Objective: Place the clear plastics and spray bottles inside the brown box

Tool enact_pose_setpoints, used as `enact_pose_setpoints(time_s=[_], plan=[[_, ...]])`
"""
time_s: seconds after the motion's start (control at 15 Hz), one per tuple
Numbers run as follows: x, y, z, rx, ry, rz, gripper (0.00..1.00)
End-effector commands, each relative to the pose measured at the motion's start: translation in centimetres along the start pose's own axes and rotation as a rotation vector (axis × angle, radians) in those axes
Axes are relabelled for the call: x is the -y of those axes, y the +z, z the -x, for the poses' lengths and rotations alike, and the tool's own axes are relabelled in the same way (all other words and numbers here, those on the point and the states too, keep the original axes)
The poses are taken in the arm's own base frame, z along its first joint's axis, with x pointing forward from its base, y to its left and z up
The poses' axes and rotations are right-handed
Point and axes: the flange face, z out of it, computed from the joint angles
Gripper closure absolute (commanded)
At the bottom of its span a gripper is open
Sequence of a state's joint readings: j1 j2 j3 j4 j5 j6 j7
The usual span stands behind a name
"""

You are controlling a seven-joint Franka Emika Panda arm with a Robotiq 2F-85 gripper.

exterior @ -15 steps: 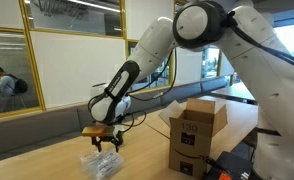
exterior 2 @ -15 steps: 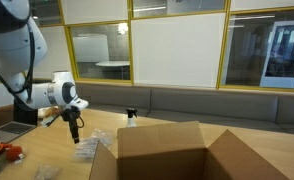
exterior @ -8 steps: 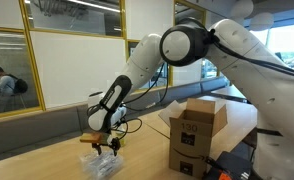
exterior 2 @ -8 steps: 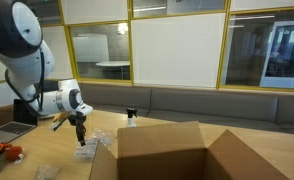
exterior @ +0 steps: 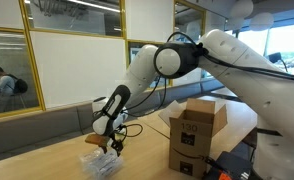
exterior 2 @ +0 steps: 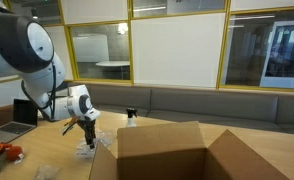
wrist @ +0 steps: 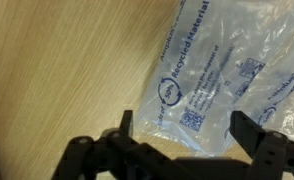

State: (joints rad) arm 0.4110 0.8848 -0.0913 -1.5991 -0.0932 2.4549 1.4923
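Note:
A clear plastic bag (wrist: 212,85) with blue print lies flat on the wooden table; it also shows in both exterior views (exterior: 103,164) (exterior 2: 86,150). My gripper (wrist: 185,130) is open, its two fingers spread on either side of the bag, just above it. In both exterior views the gripper (exterior: 109,149) (exterior 2: 90,141) hangs straight down onto the bag. The brown box (exterior: 196,134) stands open to the side; it fills the foreground in an exterior view (exterior 2: 172,152). A spray bottle (exterior 2: 131,118) stands behind the box.
Another clear plastic piece (exterior 2: 47,172) lies on the table near the front. A laptop (exterior 2: 21,112) and orange items (exterior 2: 2,152) sit at the table's edge. A bench (exterior 2: 217,105) and glass walls run behind the table.
The arm has lowered and shifted, bringing the open gripper down over the plastic bag.

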Motion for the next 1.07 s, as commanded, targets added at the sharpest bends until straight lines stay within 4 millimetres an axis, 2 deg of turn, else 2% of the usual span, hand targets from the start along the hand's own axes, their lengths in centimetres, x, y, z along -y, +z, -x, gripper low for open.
enact_pose_setpoints(time_s=[0.0, 0.53, 0.6, 0.67, 0.73, 0.8, 1.0], plan=[[1.5, 1.6, 0.0, 0.006, 0.05, -0.003, 0.0], [3.0, 4.7, 1.8, 0.039, 0.023, -0.006, 0.0], [3.1, 5.0, 2.0, 0.041, 0.018, -0.005, 0.25], [3.2, 5.4, 2.3, 0.041, 0.012, -0.005, 0.26], [3.3, 5.6, 2.4, 0.043, 0.011, -0.005, 0.32], [3.4, 5.8, 2.6, 0.046, 0.009, -0.005, 0.43], [3.5, 6.2, 2.8, 0.049, 0.006, -0.004, 0.65]])
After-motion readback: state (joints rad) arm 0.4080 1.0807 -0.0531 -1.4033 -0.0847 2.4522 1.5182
